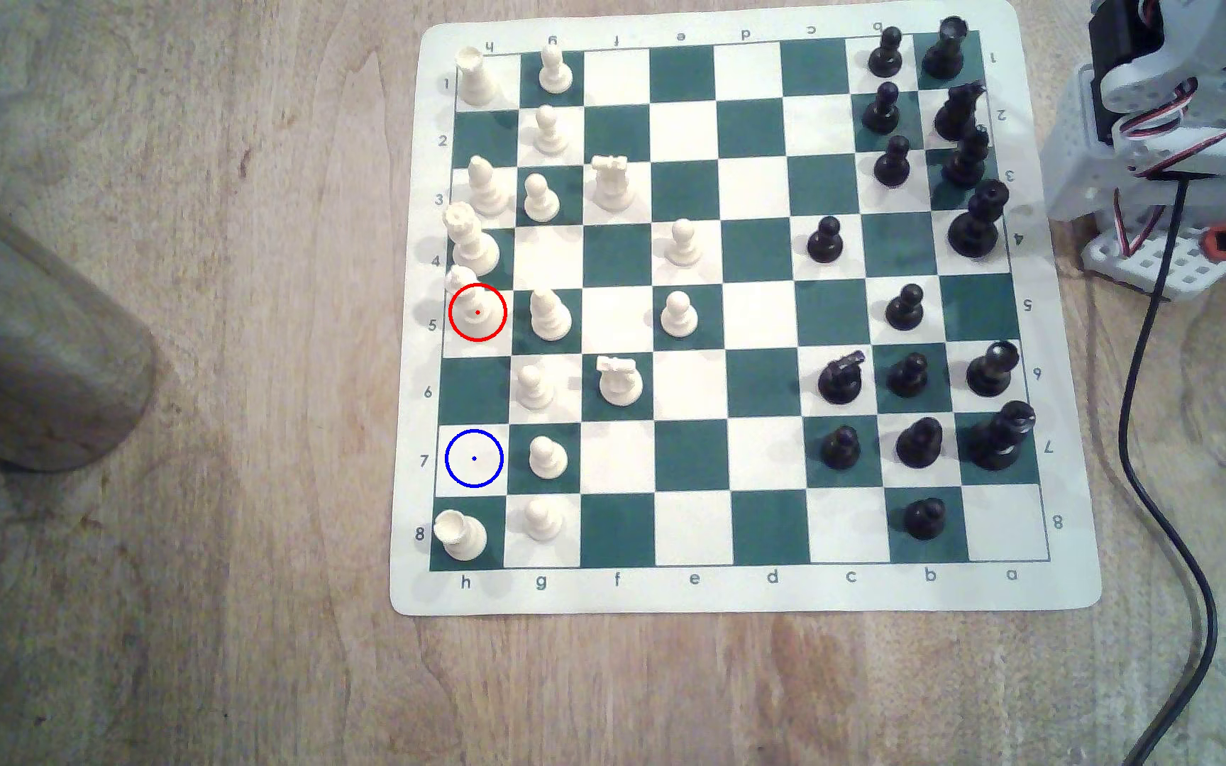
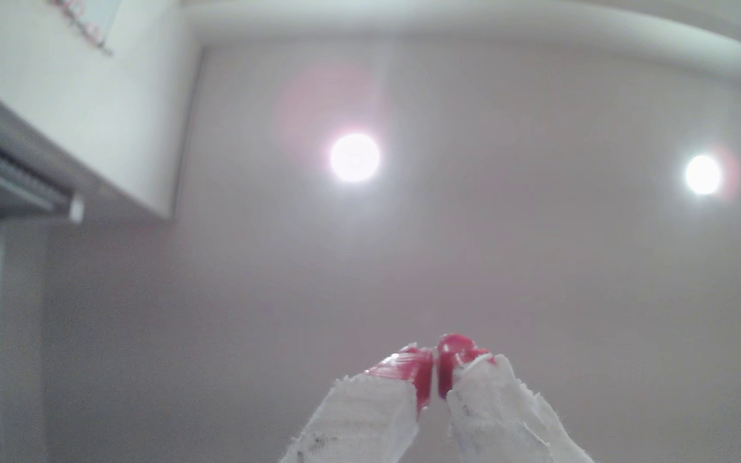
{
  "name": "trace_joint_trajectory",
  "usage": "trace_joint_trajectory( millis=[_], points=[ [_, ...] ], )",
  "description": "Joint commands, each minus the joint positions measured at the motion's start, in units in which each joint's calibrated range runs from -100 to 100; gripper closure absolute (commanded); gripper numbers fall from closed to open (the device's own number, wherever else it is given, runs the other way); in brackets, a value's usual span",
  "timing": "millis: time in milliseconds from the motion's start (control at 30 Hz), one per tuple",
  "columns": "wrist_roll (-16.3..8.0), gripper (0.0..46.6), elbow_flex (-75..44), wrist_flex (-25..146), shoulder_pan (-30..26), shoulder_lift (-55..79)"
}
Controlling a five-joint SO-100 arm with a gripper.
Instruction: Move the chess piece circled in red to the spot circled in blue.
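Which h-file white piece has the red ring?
The tall knob-topped chess piece on h5, between the crown-topped piece on h4 and the empty blue-ringed square.

Board markings
The chess mat [image 1: 743,589] border carries printed letters a–h and numbers 1–8 along its edges.

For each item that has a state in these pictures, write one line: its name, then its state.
gripper: shut, nothing between its red tips, aimed at the ceiling.
chess piece circled in red: upright on its square, ungrasped.
spot circled in blue: vacant.
ceiling lights: on.
chess mat: lying flat on the wooden table.
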Motion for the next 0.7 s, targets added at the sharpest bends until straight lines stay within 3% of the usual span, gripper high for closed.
trace_joint_trajectory(
  millis=[0, 167, 333, 533, 667],
  points=[
    [0.1, 46.4, 1.17, 1.42, -1.21, 0.14],
    [0.1, 46.4, -6.17, 21.98, -5.19, 0.14],
    [0.0, 46.4, -16.78, 52.61, -5.19, 0.14],
    [-0.24, 46.4, -26.93, 91.35, -1.36, 0.14],
    [-0.29, 46.4, -31.37, 106.09, 1.22, 0.82]
  ],
)
